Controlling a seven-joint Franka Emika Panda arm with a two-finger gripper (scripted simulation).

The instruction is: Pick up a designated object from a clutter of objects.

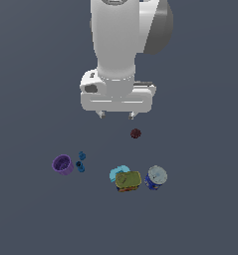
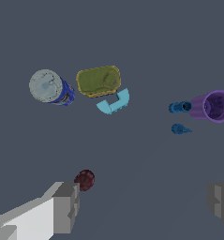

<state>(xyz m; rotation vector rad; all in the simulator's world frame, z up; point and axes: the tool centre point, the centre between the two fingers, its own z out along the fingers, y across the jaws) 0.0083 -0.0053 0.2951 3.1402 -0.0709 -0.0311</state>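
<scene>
Surface is a flat, uniform dark grey-blue floor [image 1: 200,219] with no visible edges. Exterior view: the white arm [image 1: 118,45] hangs from above, gripper [image 1: 116,115] pointing down with its two short fingertips spread apart and holding nothing. Dark red ball [image 1: 135,133] lies just below the fingertip on the exterior view's right, apart from the other items. Further toward the camera, the olive-yellow can [image 1: 128,181] sits touching the cyan C-shaped piece [image 1: 118,172], which partly shows behind it on the exterior view's left. Blue silver-lidded can [image 1: 156,178] stands just beside the olive-yellow can on the exterior view's right; whether they touch cannot be told. Purple cup [image 1: 62,164] is well apart on the exterior view's left, with tiny blue pieces [image 1: 81,162] just beside it. Wrist view: both grey finger pads frame the scene, jaws wide open, empty; one pad [image 2: 66,206] sits next to the ball [image 2: 85,180]. The olive-yellow can [image 2: 99,80] shows its top, the C-shaped piece [image 2: 114,103] against one edge, the silver-lidded can [image 2: 50,87] just beside it. Cup [image 2: 215,106] stands upright, open mouth visible, blue pieces [image 2: 180,108] near it.
</scene>
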